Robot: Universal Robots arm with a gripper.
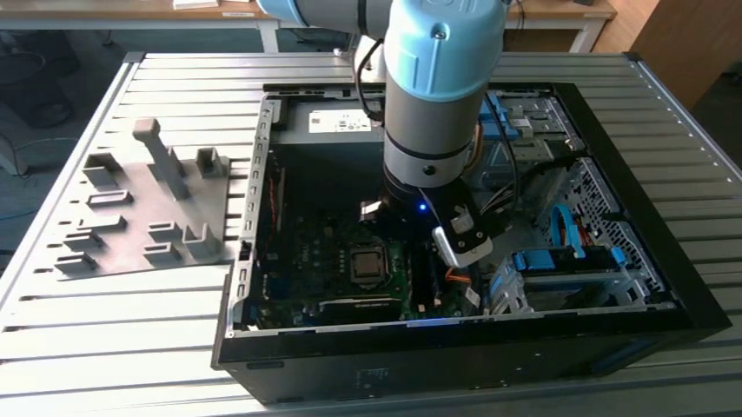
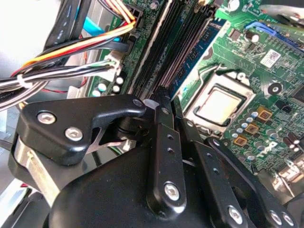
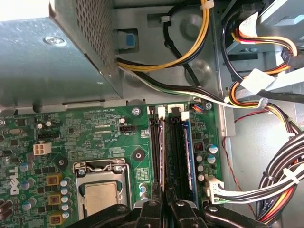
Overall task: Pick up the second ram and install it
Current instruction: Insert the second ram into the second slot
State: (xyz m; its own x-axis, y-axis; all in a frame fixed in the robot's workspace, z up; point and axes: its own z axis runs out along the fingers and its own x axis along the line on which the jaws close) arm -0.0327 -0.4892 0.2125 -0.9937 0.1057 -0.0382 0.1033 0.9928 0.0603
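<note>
Gripper [image 3: 165, 202], low inside the open computer case [image 1: 464, 356] right of centre in the exterior view, fingers nearly together directly above the second ram [image 3: 162, 156], standing edge-on in a slot of the motherboard [image 3: 109, 142].

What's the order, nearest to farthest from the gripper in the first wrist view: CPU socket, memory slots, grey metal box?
From the gripper:
1. memory slots, directly ahead of it.
2. CPU socket, on the board beside the slots.
3. grey metal box, past the board's far edge.
</note>
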